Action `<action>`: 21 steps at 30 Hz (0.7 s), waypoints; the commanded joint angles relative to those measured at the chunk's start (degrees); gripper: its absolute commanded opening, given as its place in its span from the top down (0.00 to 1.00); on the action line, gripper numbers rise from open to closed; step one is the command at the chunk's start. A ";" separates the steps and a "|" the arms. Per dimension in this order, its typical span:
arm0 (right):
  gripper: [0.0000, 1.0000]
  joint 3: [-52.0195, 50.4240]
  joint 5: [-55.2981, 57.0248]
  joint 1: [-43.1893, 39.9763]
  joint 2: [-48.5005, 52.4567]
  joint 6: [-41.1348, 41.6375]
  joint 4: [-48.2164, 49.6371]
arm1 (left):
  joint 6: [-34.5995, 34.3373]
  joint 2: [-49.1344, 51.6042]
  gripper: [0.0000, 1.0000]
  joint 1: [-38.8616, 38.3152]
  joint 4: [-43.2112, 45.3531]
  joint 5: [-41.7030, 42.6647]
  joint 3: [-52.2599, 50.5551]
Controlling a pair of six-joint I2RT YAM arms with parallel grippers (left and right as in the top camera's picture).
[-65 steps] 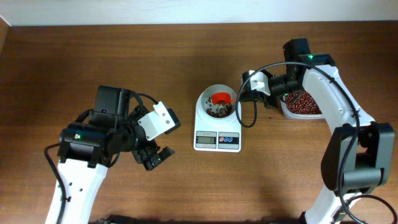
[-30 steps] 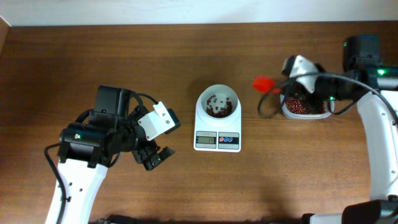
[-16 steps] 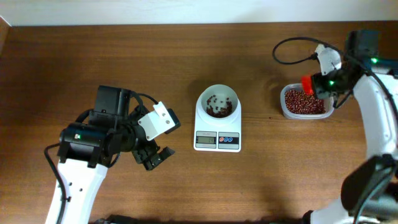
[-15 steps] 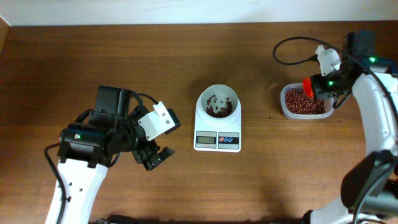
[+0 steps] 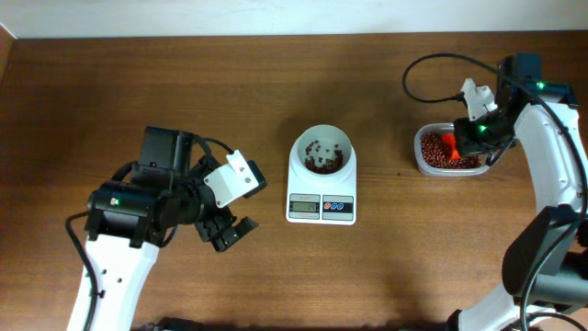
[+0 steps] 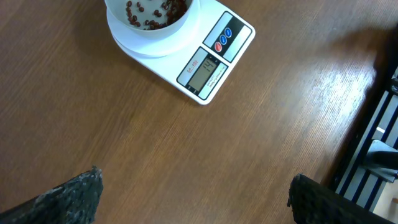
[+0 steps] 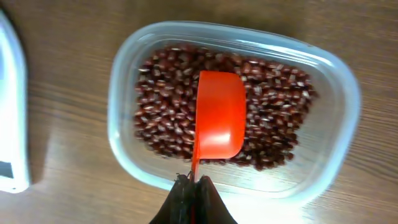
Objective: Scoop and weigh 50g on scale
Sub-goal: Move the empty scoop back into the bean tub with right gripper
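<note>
At the lower left of the overhead view, our left gripper (image 5: 228, 233) hangs wide open and empty, well clear of the work. The scale (image 5: 321, 210) sits mid-frame under the bowl (image 5: 321, 152), its long axis running top to bottom and its display facing the bottom edge. At the upper right, our right gripper (image 5: 473, 133) pinches the red scoop (image 7: 219, 115) by its handle, over the tub (image 7: 323, 68) of beans, placed, we judge, to load it.
</note>
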 commanded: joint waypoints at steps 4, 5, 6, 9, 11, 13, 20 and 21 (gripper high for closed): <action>0.96 -3.17 -11.78 -0.11 1.29 -2.05 0.13 | -0.70 -0.17 0.01 -0.17 -0.07 0.22 -0.33; 0.96 -4.07 -12.92 -0.13 1.29 -2.01 0.92 | -0.68 -0.17 0.01 -0.17 -0.07 0.22 -0.33; 0.96 -4.57 -13.07 -0.13 1.29 -1.99 1.29 | -0.68 -0.17 0.01 -0.17 -0.07 0.24 -0.33; 0.96 -5.22 -13.05 -0.44 1.38 -1.99 1.53 | -0.68 -0.17 0.01 -0.17 -0.07 0.22 -0.33; 0.96 -5.38 -13.07 -1.03 1.40 -1.70 1.55 | -0.68 -0.17 0.01 -0.17 -0.07 0.22 -0.33; 0.96 -5.40 -14.43 -2.10 1.42 -1.53 1.53 | -0.70 -0.17 0.01 -0.17 -0.07 0.22 -0.33; 0.96 -5.40 -25.24 -10.29 1.42 -1.57 1.25 | -0.68 -0.17 0.01 -0.17 -0.07 0.22 -0.33; 0.96 -5.40 -26.40 -11.63 1.42 -1.60 1.07 | -0.68 -0.17 0.01 -0.17 -0.07 0.24 -0.33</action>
